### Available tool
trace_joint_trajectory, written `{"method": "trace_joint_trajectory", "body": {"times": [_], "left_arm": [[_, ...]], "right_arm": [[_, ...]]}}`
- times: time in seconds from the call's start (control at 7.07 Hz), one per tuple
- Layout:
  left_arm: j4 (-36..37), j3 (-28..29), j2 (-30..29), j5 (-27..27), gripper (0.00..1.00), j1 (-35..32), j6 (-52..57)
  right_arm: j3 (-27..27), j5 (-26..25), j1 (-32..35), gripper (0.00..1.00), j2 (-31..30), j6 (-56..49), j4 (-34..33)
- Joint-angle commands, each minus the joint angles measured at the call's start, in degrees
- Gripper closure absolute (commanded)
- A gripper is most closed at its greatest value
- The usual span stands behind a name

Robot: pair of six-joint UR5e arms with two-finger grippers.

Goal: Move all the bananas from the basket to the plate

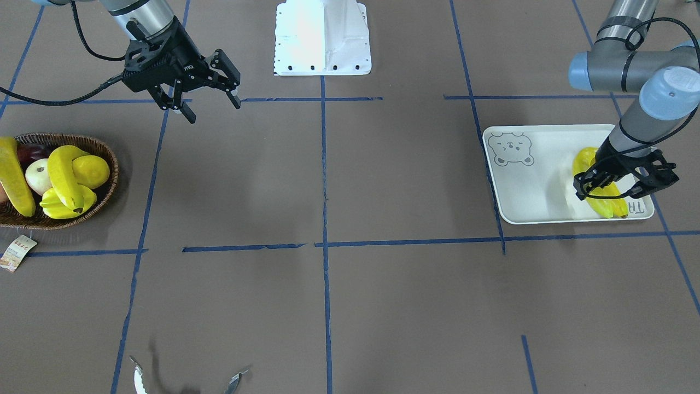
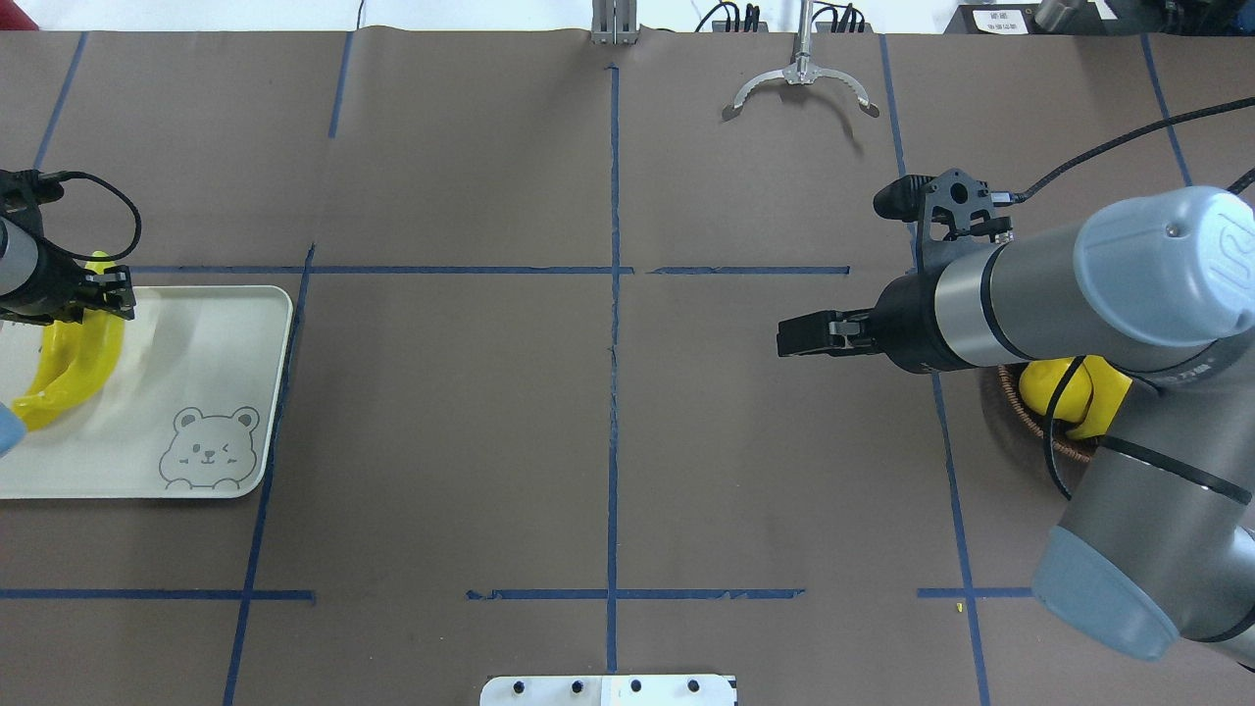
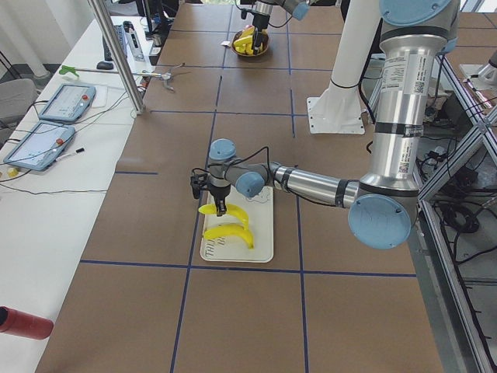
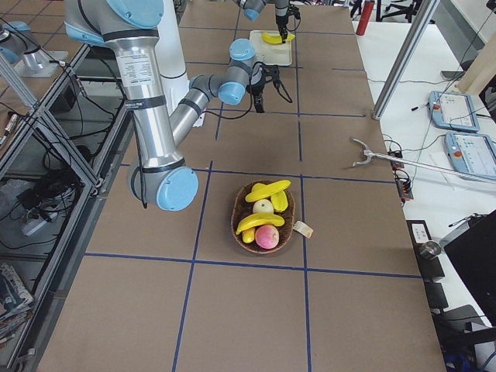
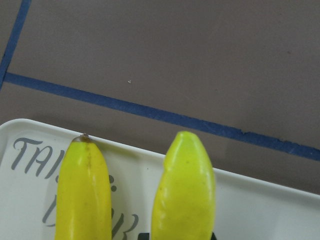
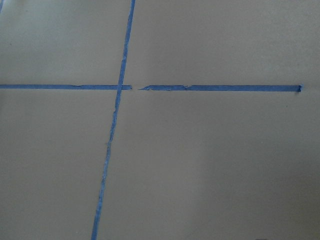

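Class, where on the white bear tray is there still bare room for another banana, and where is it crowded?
Free: the flat white bear-face tray between its bear drawing and the two yellow bananas. Crowded: the lettered end, where the left gripper sits at the bananas.

The front-facing camera looks steeply down from opposite the robot base; the overhead looks forward from behind it. Both cover the plate (image 1: 533, 180) beneath the left gripper (image 1: 623, 183) and the open floor ahead of the right gripper (image 1: 210, 106). The two end cameras look along the table from a distance, each with one arm near. The left wrist camera sits very close, looking past its gripper at two bananas (image 5: 184, 187). The right wrist camera faces bare taped tabletop.
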Motion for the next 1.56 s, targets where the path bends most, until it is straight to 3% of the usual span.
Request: {"method": "trace_joint_trajectory", "body": {"times": [0.0,0.71,0.85,0.99,1.13,1.41], "left_arm": [[-0.06,-0.40,1.46,0.26,1.00,0.01,-4.69],[0.03,-1.72,3.23,0.09,0.97,0.37,-11.65],[-0.06,-1.46,3.23,0.35,0.35,0.45,-10.78],[-0.06,-1.63,3.23,0.61,0.01,0.80,-10.25],[-0.23,-1.72,3.23,0.62,0.01,0.81,-9.99],[-0.50,-4.69,3.32,-0.35,0.01,0.81,-9.72]], "right_arm": [[0.00,0.01,0.05,0.00,-0.31,-0.09,-0.09],[1.41,0.01,0.05,0.00,-2.16,-0.09,0.00],[1.41,0.01,0.05,0.00,-2.25,-0.09,0.00],[1.32,0.01,0.05,0.00,-2.34,-0.09,0.00],[1.41,0.18,0.49,0.00,-3.21,-0.09,0.00],[1.59,6.82,7.56,0.00,-6.62,-3.14,-0.17]]}}
